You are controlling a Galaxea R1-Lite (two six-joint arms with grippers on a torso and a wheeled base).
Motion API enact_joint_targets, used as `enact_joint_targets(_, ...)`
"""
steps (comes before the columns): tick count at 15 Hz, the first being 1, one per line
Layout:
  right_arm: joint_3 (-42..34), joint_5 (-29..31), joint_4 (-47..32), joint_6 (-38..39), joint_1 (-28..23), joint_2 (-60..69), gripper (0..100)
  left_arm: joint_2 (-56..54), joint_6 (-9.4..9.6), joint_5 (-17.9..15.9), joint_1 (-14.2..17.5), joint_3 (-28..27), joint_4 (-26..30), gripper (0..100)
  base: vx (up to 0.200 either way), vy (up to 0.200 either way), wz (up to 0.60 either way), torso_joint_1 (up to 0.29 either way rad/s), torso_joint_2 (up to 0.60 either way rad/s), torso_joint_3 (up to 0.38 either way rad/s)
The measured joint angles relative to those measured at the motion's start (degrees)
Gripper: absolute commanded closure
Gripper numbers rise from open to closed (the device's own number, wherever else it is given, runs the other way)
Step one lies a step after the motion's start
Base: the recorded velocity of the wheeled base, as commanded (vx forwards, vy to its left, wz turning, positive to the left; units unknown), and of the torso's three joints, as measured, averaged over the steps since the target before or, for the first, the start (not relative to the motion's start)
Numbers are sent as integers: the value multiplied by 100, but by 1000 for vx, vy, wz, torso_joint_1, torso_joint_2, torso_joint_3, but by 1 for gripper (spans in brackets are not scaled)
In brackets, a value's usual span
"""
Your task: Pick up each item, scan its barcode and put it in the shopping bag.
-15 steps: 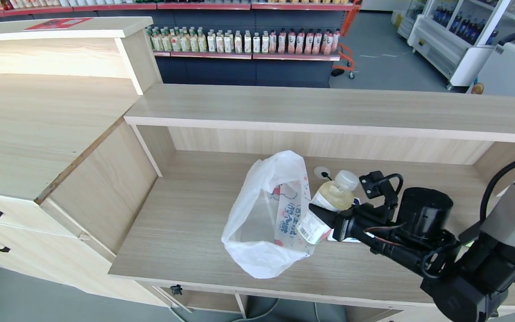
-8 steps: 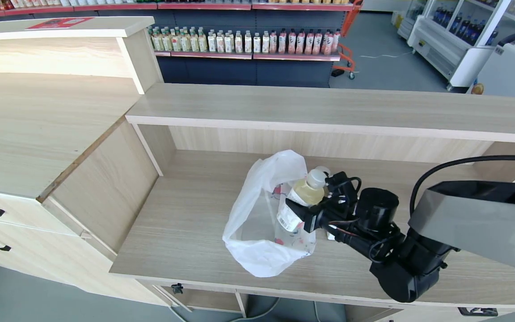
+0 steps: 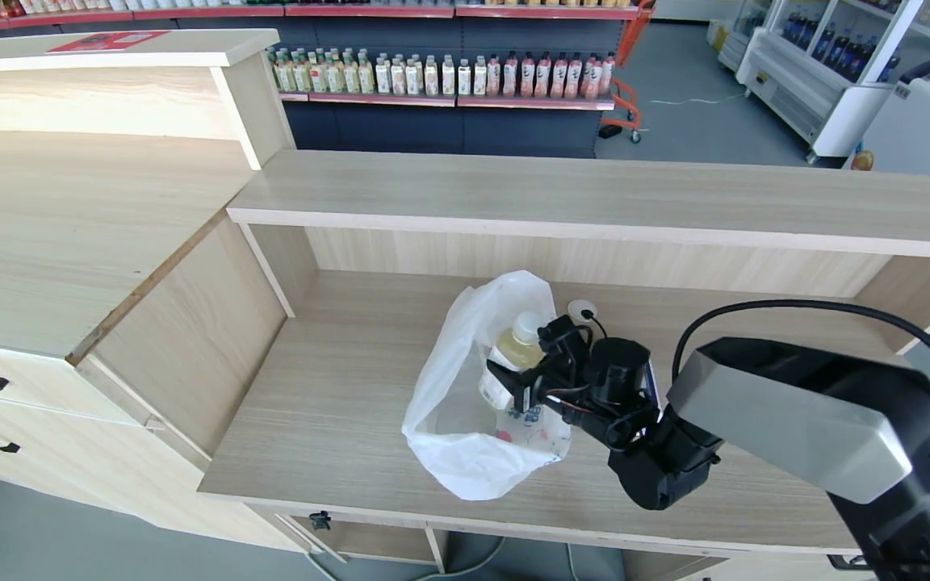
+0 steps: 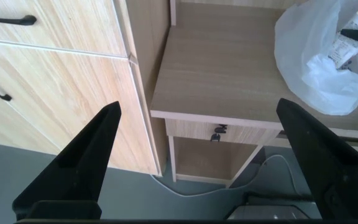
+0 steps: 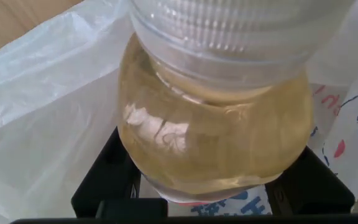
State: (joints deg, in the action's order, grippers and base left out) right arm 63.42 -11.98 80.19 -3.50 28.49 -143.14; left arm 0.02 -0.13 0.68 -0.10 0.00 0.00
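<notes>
A clear bottle of pale yellow drink [image 3: 512, 356] with a white cap and a white label hangs over the mouth of the white plastic shopping bag [image 3: 465, 420], which lies open on the lower wooden counter [image 3: 336, 420]. My right gripper [image 3: 505, 379] is shut on the bottle's body. Close up in the right wrist view, the bottle [image 5: 213, 124] sits between the black fingers [image 5: 107, 180] with the bag [image 5: 42, 118] behind it. My left gripper [image 4: 197, 168] is open and high near the counter's front left corner, above the floor, with the bag [image 4: 316, 56] far off.
A raised wooden ledge [image 3: 594, 194] runs behind the lower counter, and a taller cabinet [image 3: 69, 210] with drawers stands to the left. A small white round fitting [image 3: 582, 309] sits on the counter behind the bag. Store shelves with drinks [image 3: 449, 77] lie beyond.
My right arm has carried the bottle leftward from beside the bag to over its opening. The bag has stayed in place.
</notes>
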Motion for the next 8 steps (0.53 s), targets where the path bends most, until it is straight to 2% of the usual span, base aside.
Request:
enact_joint_targets(5, 742, -6, -191, -306, 17, -505, 100, 0, 0, 0, 0, 0, 0, 0, 0, 0, 0, 0, 0, 0)
enact_joint_targets(6, 850, -9, -235, -328, 17, -567, 0, 0, -2, -2, 2, 0, 0, 0, 0, 0, 0, 0, 0, 0)
enact_joint_targets(8, 916, -2, -304, -312, 12, -634, 0, 0, -2, 0, 2, 0, 0, 0, 0, 0, 0, 0, 0, 0)
